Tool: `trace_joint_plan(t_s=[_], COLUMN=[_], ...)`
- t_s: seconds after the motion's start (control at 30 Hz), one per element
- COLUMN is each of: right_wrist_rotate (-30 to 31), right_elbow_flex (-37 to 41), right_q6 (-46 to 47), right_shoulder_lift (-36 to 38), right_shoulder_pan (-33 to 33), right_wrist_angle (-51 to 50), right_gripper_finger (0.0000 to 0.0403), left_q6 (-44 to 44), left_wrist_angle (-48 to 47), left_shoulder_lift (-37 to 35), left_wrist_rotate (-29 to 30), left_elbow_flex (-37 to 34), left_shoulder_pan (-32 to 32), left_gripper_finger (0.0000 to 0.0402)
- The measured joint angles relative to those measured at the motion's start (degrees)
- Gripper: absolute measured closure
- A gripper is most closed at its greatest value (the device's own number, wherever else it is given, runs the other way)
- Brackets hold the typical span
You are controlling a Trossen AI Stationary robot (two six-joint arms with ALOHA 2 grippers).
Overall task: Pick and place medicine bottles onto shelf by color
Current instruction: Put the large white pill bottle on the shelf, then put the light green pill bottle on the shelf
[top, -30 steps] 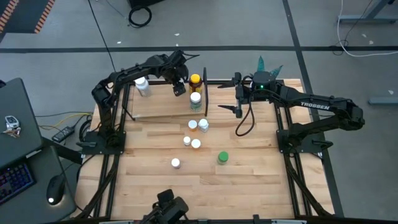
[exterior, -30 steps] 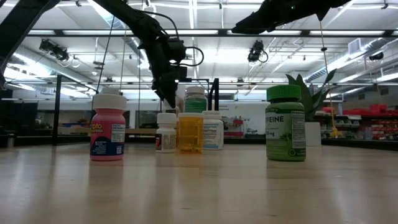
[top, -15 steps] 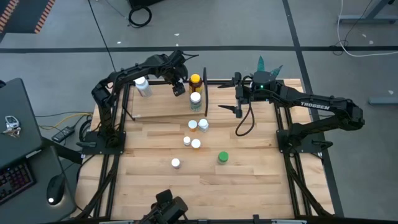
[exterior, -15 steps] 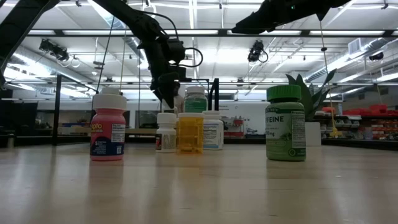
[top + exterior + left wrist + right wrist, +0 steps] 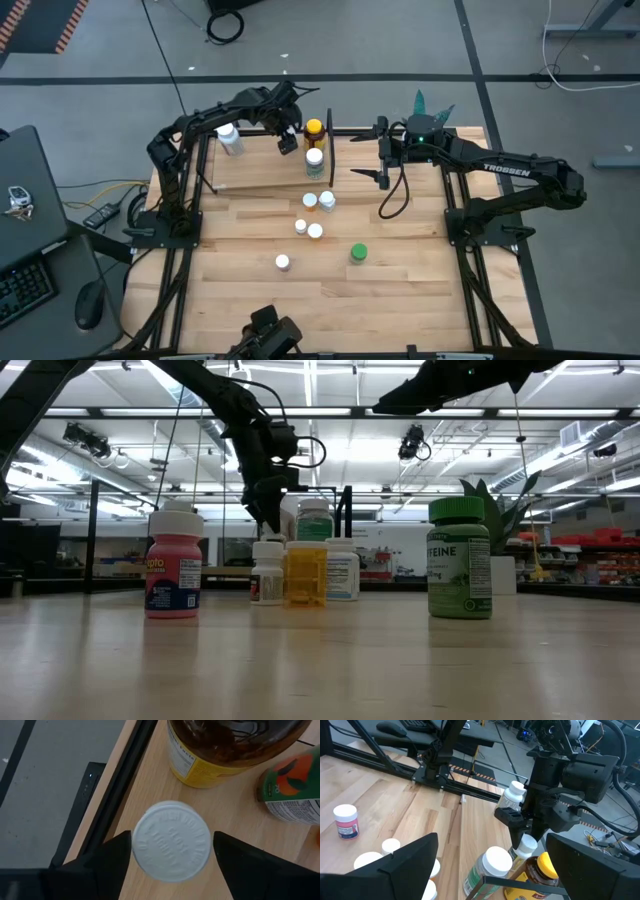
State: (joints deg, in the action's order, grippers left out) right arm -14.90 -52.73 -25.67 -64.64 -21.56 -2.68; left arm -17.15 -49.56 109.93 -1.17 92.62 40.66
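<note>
The left gripper (image 5: 289, 138) hung over the back of the shelf (image 5: 255, 172), straddling a small white-capped bottle (image 5: 171, 840) that stood on the board. In the left wrist view its fingers (image 5: 107, 857) flanked the cap with a thin gap on each side, so the jaws looked open and off the bottle, though the gap was slim enough that I cannot be sure.

Just beside that bottle stood the amber bottle (image 5: 314, 130) with its yellow cap, and next to that a green-labelled white-capped bottle (image 5: 314, 161). Another white bottle (image 5: 228, 138) stood at the shelf's far left end.

The right gripper (image 5: 383, 152) waited at the shelf's right end, jaws wide open and empty.

On the table (image 5: 400, 290) in front of the shelf stood four small white-capped bottles (image 5: 310, 201), a pink one (image 5: 174, 563) and a green one (image 5: 358, 253).
</note>
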Motion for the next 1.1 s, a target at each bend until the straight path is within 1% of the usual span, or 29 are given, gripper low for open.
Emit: trace_joint_plan(t_s=[0.23,0.5,0.57,0.73,0.83,0.9,1.1], right_wrist_rotate=[0.23,-0.10,-1.89,-9.49,-9.84,-8.94,-0.65], right_elbow_flex=[0.00,0.00,0.00,0.02,0.02,-0.48,-4.71], right_q6=[0.00,0.29,0.26,-0.57,-0.85,-0.97,-0.24], right_shoulder_lift=[0.17,0.29,0.02,-2.35,-4.75,-6.59,-12.30], right_shoulder_pan=[0.00,0.00,0.00,1.39,4.17,6.88,15.45], right_wrist_angle=[0.01,-2.19,-3.19,-6.46,-6.54,-6.97,-8.83], right_gripper_finger=[0.0024,0.0024,0.0024,0.0024,0.0024,0.0024,0.0024], left_q6=[-0.52,0.07,1.29,4.79,5.61,6.01,7.43], left_wrist_angle=[0.01,-0.90,-1.64,-2.84,-0.55,3.04,12.77], left_shoulder_lift=[-2.92,-9.70,-11.91,-17.23,-21.05,-23.79,-31.58], left_wrist_rotate=[0.83,1.54,1.56,1.56,1.51,1.45,1.47], left_elbow_flex=[0.00,0.00,0.00,-0.56,-4.63,-9.37,-24.15], left_shoulder_pan=[-0.09,-1.90,-3.21,-7.91,-11.36,-13.41,-17.40], left_gripper_finger=[0.0113,0.0113,0.0113,0.0126,0.0142,0.0154,0.0187])
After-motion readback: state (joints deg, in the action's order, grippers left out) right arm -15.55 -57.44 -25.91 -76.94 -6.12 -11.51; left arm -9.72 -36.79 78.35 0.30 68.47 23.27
